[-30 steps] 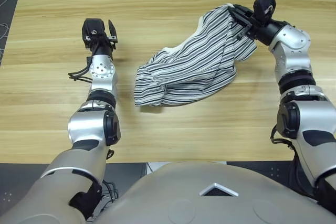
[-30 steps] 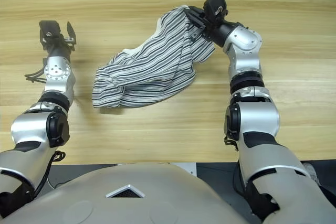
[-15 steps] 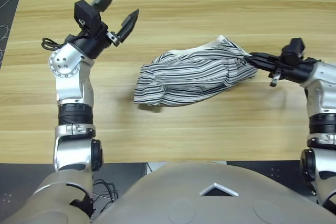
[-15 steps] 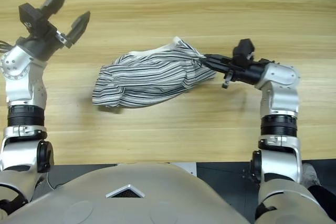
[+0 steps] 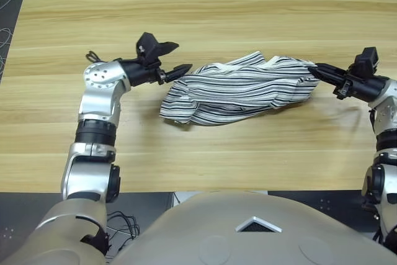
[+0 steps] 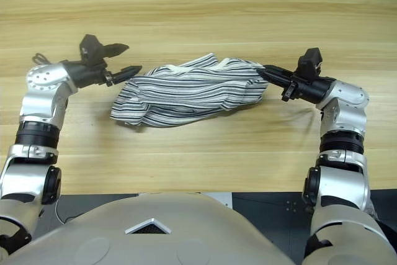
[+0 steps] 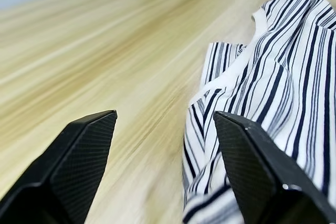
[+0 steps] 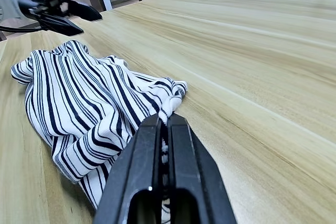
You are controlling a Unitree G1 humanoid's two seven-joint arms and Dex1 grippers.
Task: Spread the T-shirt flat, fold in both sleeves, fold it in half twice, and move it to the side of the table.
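I judge myself barely started: the T-shirt (image 5: pixel 239 88) lies bunched mid-table (image 5: pixel 186 4), my right gripper (image 5: pixel 315 70) pinching one end, my left gripper (image 5: pixel 180 57) spread wide beside the other, with spreading, every fold and the move to do.

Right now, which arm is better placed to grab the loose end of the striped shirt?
Left. The left fingers are open right beside the free end of the T-shirt, while the right fingers are shut on the opposite end.
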